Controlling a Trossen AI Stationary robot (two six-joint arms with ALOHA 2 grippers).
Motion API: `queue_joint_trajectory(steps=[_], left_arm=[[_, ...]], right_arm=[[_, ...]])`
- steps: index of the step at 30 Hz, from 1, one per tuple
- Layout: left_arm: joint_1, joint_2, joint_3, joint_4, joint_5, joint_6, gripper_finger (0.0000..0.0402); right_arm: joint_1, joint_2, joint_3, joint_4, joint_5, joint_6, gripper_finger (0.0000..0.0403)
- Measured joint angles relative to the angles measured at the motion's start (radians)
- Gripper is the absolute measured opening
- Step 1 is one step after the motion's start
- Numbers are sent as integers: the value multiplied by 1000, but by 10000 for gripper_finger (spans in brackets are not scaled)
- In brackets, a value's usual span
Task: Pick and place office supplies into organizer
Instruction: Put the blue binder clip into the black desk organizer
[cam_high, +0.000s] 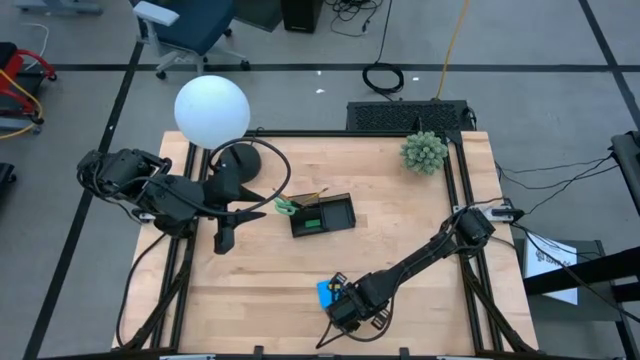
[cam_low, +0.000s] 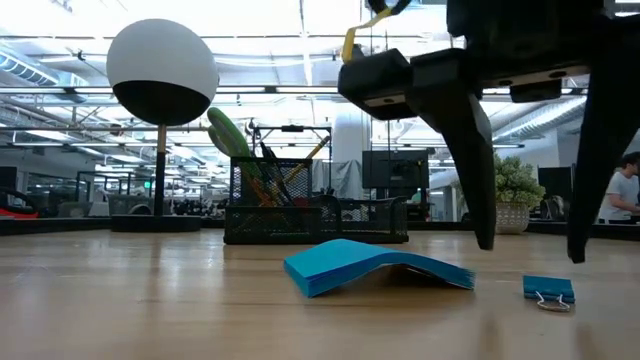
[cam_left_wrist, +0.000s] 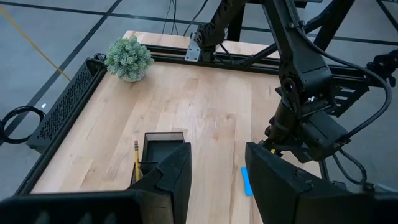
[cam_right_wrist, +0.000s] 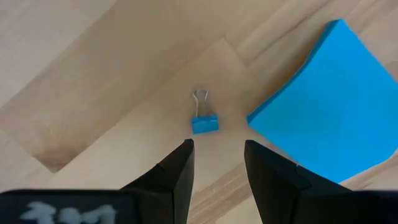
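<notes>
A blue note pad lies near the table's front edge; in the low view the pad bows up in the middle. Beside it a small blue binder clip lies flat on the wood. My right gripper hangs open just above the clip, pointing down, its fingers clear of the table. The black mesh organizer stands mid-table with pencils and green-handled scissors in it. My left gripper waits open and raised at the table's left.
A lamp with a white ball and a round black base stands at the far left. A fuzzy green plant sits at the far right corner. Bare wood stretches between the organizer and the note pad.
</notes>
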Motion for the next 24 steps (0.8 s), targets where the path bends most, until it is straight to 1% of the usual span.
queue_joint_trajectory(steps=[9, 14, 24], left_arm=[[0, 0, 0, 0, 0, 0, 145], [0, 0, 0, 0, 0, 0, 145], [0, 0, 0, 0, 0, 0, 145]], right_arm=[[10, 0, 0, 63, -3, -5, 134], [14, 0, -1, 70, -4, -5, 134], [13, 0, -59, 80, -4, -4, 134]])
